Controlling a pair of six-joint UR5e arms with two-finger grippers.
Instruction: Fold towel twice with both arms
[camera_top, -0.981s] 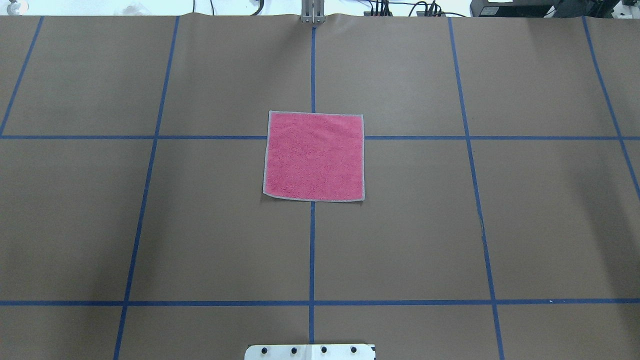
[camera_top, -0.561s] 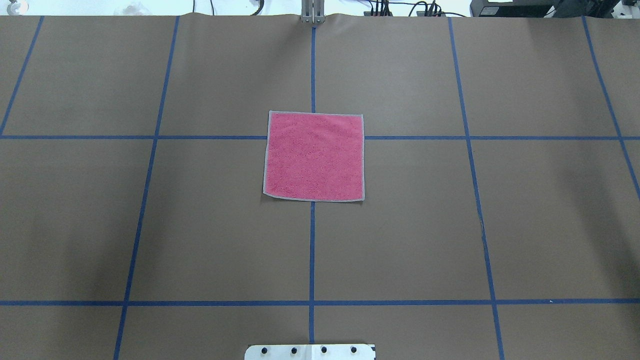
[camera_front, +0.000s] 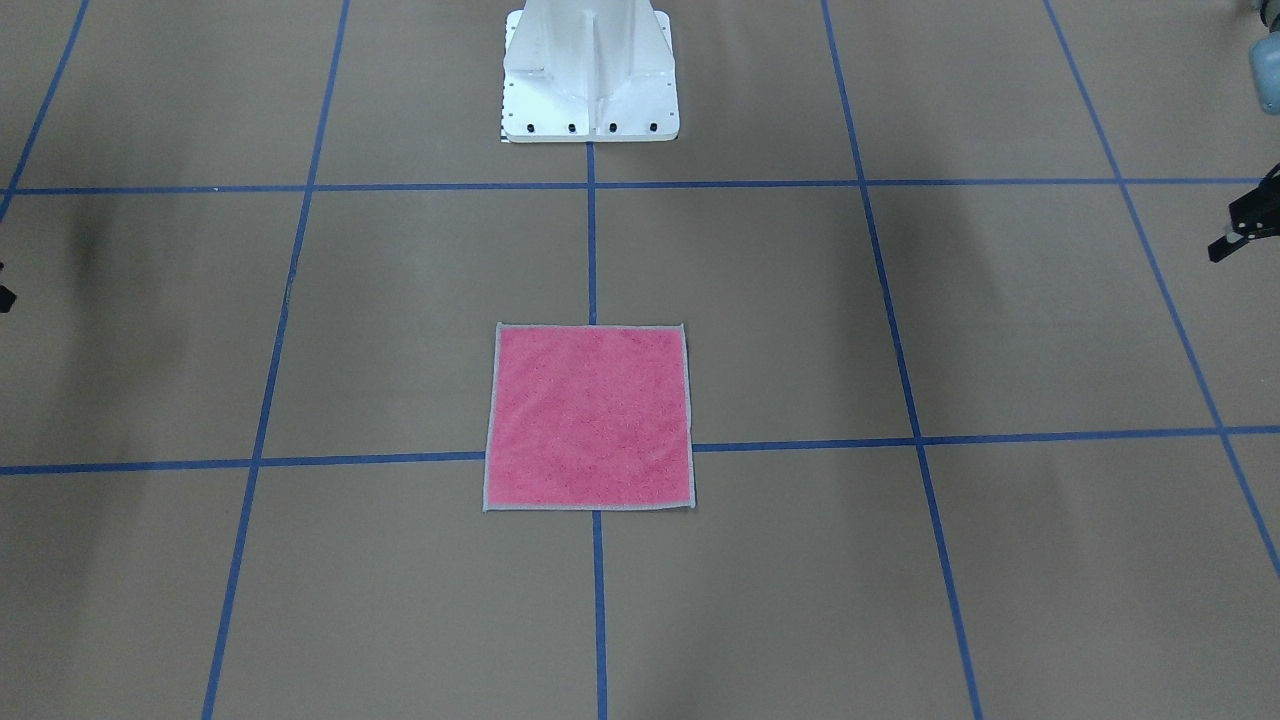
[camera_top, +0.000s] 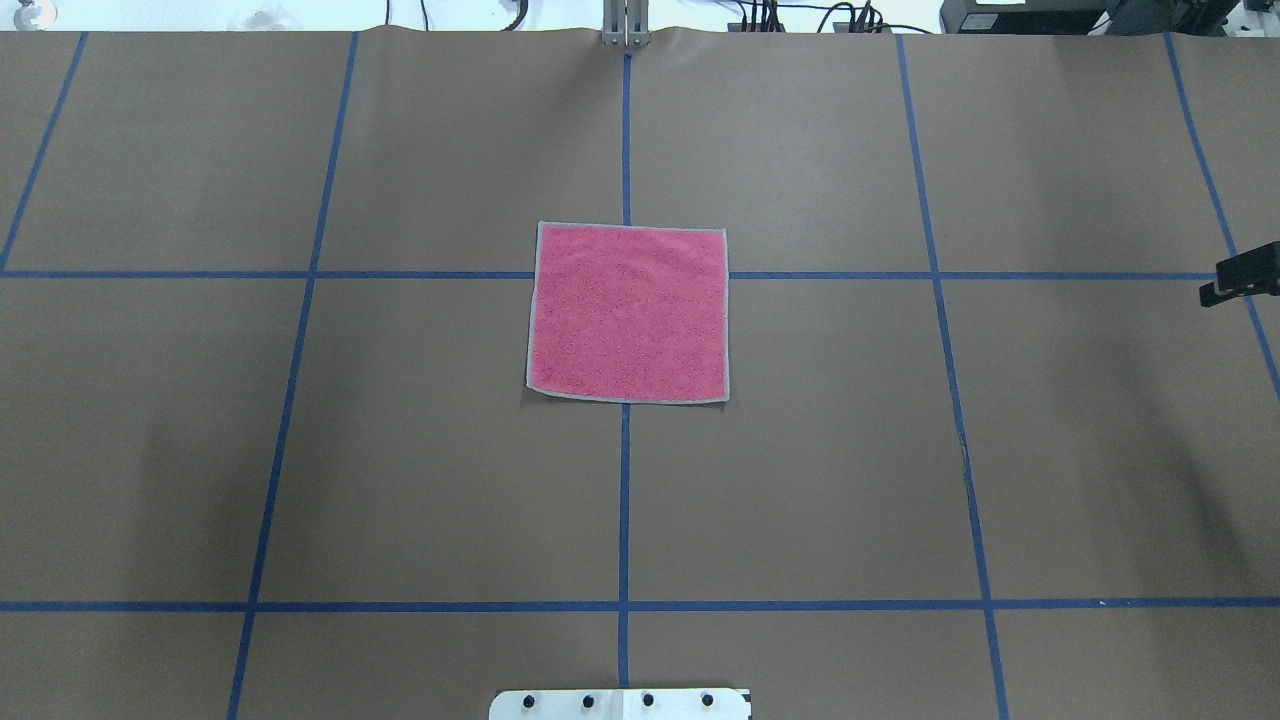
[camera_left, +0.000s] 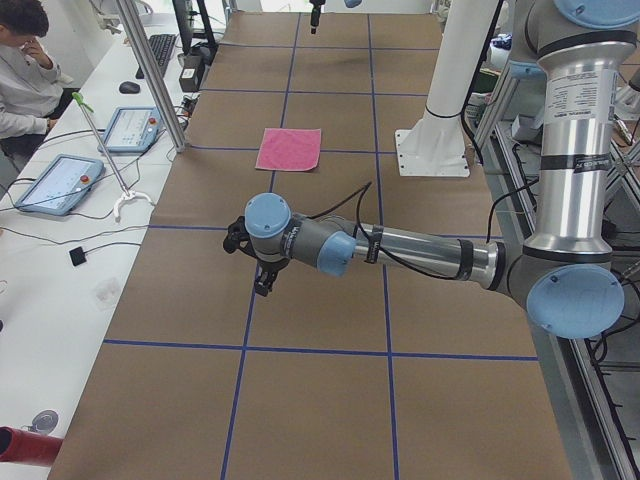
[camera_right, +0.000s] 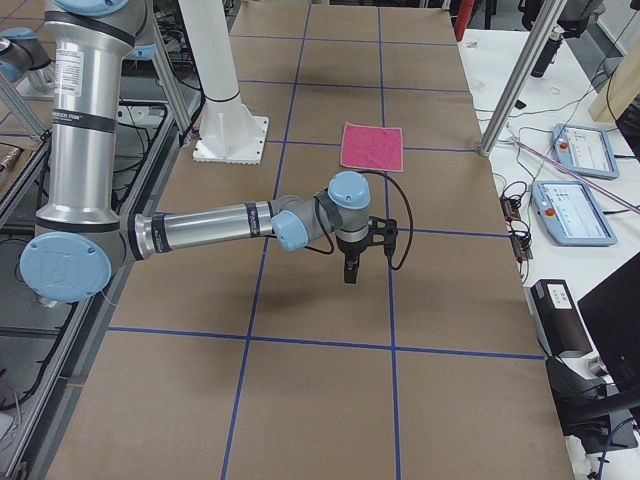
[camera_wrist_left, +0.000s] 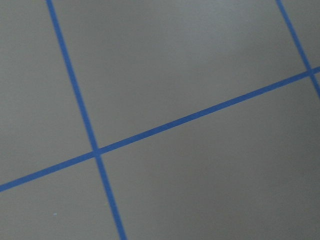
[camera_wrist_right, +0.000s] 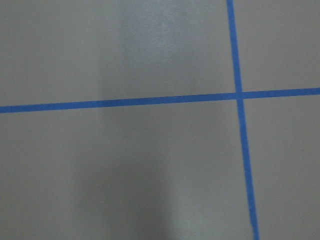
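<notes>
The towel (camera_top: 628, 312) lies flat and unfolded, pink face up, at the table's middle; it also shows in the front-facing view (camera_front: 589, 417). Both arms hover above the table, far out to its sides. The left gripper (camera_left: 262, 283) points down over the paper well short of the towel, and only part of it shows at the front-facing view's right edge (camera_front: 1238, 228). The right gripper (camera_right: 348, 272) points down likewise, with a black tip at the overhead view's right edge (camera_top: 1238, 280). I cannot tell whether either gripper is open or shut. Both wrist views show only paper and tape.
Brown paper with a blue tape grid (camera_top: 624, 500) covers the table. The white pedestal base (camera_front: 590, 75) stands at the robot's side. An operator (camera_left: 25, 70) and tablets (camera_left: 55, 180) are beyond the table's far edge, with metal posts (camera_left: 150, 75) there.
A black part of the right gripper has come into the overhead view at its right edge. The towel has not moved.
</notes>
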